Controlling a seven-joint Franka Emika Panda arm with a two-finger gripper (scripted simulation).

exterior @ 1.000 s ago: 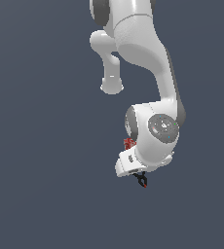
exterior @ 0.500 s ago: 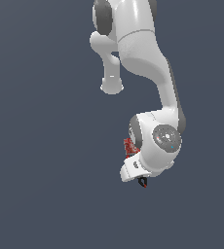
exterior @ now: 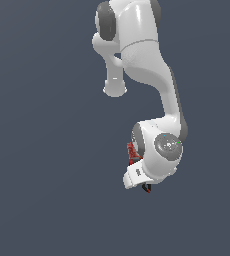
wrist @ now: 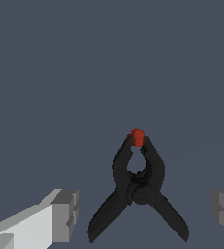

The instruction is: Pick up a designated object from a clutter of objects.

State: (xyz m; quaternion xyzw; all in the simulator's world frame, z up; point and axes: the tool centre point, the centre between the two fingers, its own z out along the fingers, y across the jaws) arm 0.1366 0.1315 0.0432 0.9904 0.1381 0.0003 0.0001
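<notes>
In the wrist view the designated object, a small black spring clamp [wrist: 136, 187], lies flat on the dark grey floor, its red-tipped jaws pointing away from the camera and its two handles spread toward it. My gripper [wrist: 143, 214] is open. One grey finger [wrist: 63, 214] stands on each side of the clamp's handles, and neither touches it. In the exterior view the white hand [exterior: 137, 176] hangs low over the floor. Only a sliver of black and red, the clamp [exterior: 147, 189], shows under it. The fingers themselves are hidden there.
A red object [exterior: 132, 152] from the clutter of objects peeks out behind the wrist on the exterior view's left; what it is cannot be made out. The arm [exterior: 152, 65] rises from the top of that view. Dark grey floor surrounds everything.
The arm has swung a little toward the exterior view's right and the hand has sunk lower over the clamp, so less of the clamp shows beneath it.
</notes>
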